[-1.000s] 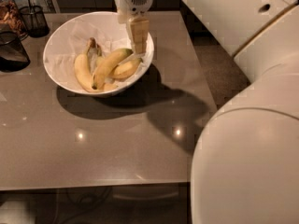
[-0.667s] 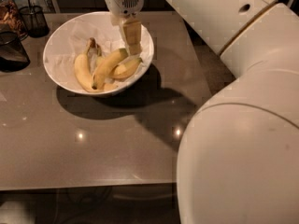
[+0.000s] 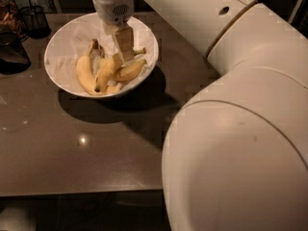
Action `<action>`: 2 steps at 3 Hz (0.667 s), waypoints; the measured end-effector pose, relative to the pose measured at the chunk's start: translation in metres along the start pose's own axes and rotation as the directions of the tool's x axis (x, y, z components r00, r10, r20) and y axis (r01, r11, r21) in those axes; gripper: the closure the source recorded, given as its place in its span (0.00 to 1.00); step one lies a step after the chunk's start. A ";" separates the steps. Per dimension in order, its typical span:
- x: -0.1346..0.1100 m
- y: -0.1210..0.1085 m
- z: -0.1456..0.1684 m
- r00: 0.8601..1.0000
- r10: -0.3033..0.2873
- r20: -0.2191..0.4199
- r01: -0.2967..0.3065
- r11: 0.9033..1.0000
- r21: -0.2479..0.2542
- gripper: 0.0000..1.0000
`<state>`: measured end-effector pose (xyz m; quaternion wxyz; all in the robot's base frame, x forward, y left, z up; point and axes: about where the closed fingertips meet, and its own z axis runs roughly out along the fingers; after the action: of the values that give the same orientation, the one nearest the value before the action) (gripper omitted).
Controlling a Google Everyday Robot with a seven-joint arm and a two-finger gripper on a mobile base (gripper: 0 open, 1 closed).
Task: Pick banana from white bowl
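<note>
The white bowl (image 3: 62, 47) stands at the back left of the table, lined with crumpled white paper. Four bananas lie in it. The banana (image 3: 85, 75), the longest one, curves along the left side with its dark stem toward the back. Two shorter yellow bananas (image 3: 129, 71) lie to its right, with a fourth partly hidden under the middle one. My gripper (image 3: 125, 56) hangs down from the arm into the bowl, over the two shorter bananas and just right of the long one. Its tip is at or touching the middle banana.
A dark wire-mesh cup (image 3: 33, 19) stands at the back left, with a dark object (image 3: 12, 54) in front of it at the left edge. My large white arm (image 3: 240, 129) fills the right side of the view. The table's front edge (image 3: 82, 192) runs along the bottom.
The gripper has moved left and slightly down inside the bowl, from over the right-hand banana toward the middle one. The bananas have not moved.
</note>
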<state>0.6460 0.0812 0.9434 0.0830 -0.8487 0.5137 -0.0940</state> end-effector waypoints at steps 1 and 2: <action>-0.004 0.000 0.012 1.000 -0.011 0.003 0.011 1.000 -0.021 0.31; -0.007 0.003 0.025 1.000 -0.024 0.003 0.024 0.999 -0.047 0.37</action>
<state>0.6468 0.0870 0.9186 0.0624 -0.8566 0.5056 -0.0820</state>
